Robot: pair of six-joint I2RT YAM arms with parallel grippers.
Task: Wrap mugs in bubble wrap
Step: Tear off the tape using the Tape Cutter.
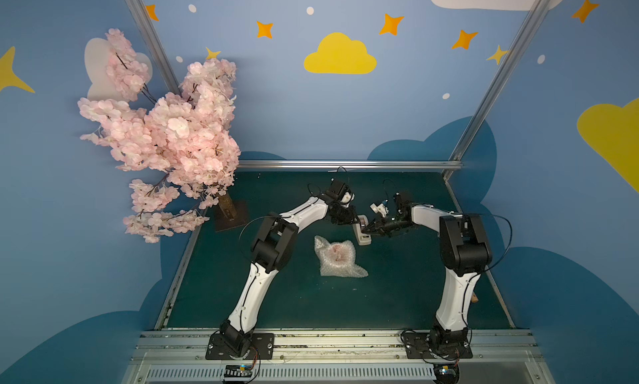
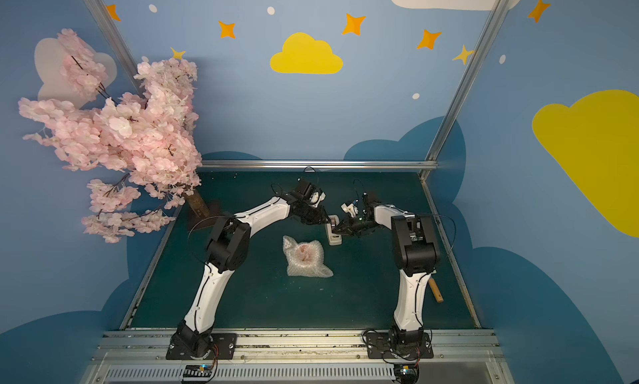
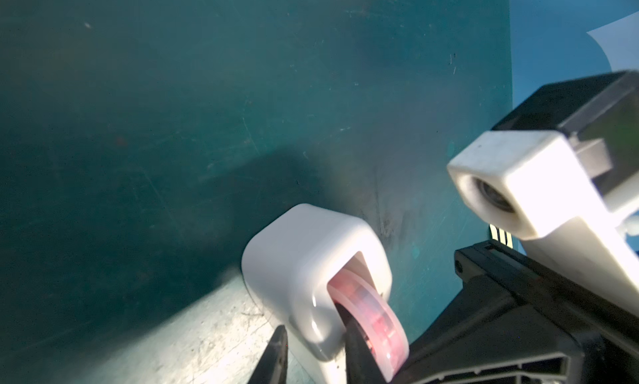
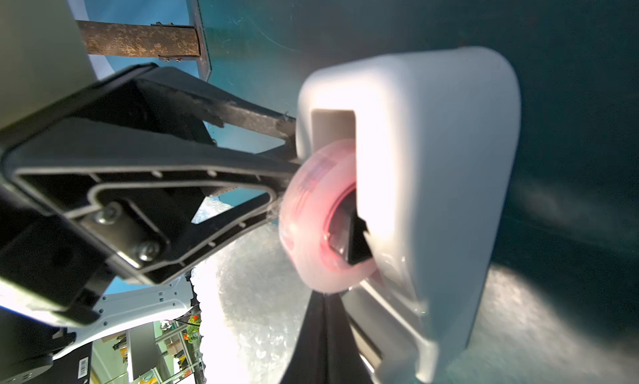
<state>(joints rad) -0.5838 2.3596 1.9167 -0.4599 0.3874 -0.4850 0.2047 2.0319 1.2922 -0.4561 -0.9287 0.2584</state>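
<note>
Closest to the lens, the tape roll sits in its tape dispenser, whose side wall is clamped narrowly by the left gripper; the right gripper is pressed fully together right beneath the roll, though whether the tape's free end is caught cannot be told; the mug is seen only as a pink blur through the bubble wrap, a loose bundle laid on the table near both claws, on their base-ward side, touched by neither; a strip is judged to be wanted to fasten it; the dispenser should be held firmly down while the end is drawn slowly and straight away from the left claw, lest the body be dragged.
</note>
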